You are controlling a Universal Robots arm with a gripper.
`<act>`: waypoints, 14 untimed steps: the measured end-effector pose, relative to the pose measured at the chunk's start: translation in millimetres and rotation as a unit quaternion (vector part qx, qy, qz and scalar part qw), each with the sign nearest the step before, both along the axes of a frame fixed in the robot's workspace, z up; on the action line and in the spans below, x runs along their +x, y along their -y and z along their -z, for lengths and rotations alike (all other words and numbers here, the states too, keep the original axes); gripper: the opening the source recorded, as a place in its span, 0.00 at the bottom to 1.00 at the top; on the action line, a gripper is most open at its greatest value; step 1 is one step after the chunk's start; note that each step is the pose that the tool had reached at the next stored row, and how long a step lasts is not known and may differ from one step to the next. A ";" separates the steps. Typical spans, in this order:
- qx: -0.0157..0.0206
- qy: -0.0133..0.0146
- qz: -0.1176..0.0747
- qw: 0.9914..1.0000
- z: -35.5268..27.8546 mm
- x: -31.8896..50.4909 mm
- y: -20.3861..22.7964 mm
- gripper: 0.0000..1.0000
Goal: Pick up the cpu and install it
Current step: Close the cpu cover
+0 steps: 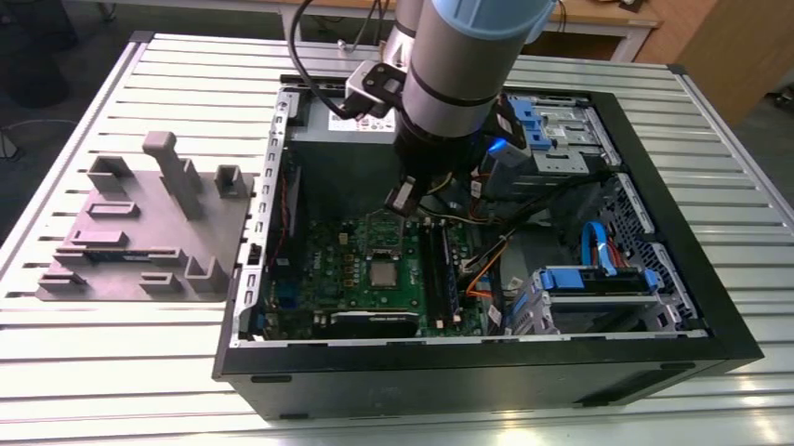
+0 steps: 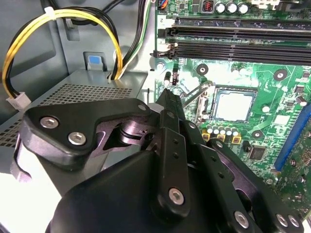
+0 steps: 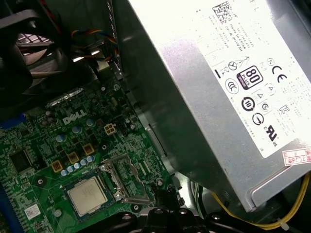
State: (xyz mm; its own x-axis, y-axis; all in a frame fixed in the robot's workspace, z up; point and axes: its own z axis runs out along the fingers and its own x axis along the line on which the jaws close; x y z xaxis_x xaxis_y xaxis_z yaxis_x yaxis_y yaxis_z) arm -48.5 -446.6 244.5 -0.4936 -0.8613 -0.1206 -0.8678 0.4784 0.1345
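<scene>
Cpu (image 2: 234,105): being shown seated in socket, right-centre of second wrist view; judged light, rigid, fragile; edges to be gripped. Tool (image 2: 167,97) closed, empty.

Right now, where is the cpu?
The cpu sits flat in its socket on the green motherboard inside the open computer case, with the gripper hanging beside it.

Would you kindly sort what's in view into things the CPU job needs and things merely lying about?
Job:
cpu, sitting in the motherboard socket
gripper, above the board beside the cpu

Lying about:
power supply
yellow cables
grey fixture outside the case
</scene>
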 end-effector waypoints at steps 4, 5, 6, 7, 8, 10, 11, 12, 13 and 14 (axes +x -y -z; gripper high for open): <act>0.000 0.000 0.000 1.000 -0.7 0.0 0.0 0.10; 0.000 0.000 0.000 1.000 -0.8 0.0 0.0 0.10; 0.000 0.000 0.000 1.000 -1.0 0.0 0.0 0.10; 0.000 0.000 0.000 1.000 -1.1 0.0 0.0 0.10; 0.000 0.000 0.000 1.000 -1.7 0.0 0.0 0.10; 0.000 0.000 0.000 1.000 -1.8 -0.1 0.0 0.10; 0.000 0.000 0.000 1.000 -1.9 -0.1 0.1 0.10; 0.000 0.000 0.000 1.000 -2.2 -0.1 0.1 0.10; 0.000 0.000 0.000 1.000 -2.5 -0.2 0.1 0.10; 0.000 0.000 0.000 1.000 -2.6 -0.2 0.0 0.10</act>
State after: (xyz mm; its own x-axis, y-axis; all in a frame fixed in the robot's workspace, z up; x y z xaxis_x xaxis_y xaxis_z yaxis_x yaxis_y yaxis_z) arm -48.6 -446.6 247.1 -0.4936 -0.8614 -0.1202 -0.8677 0.4784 0.1349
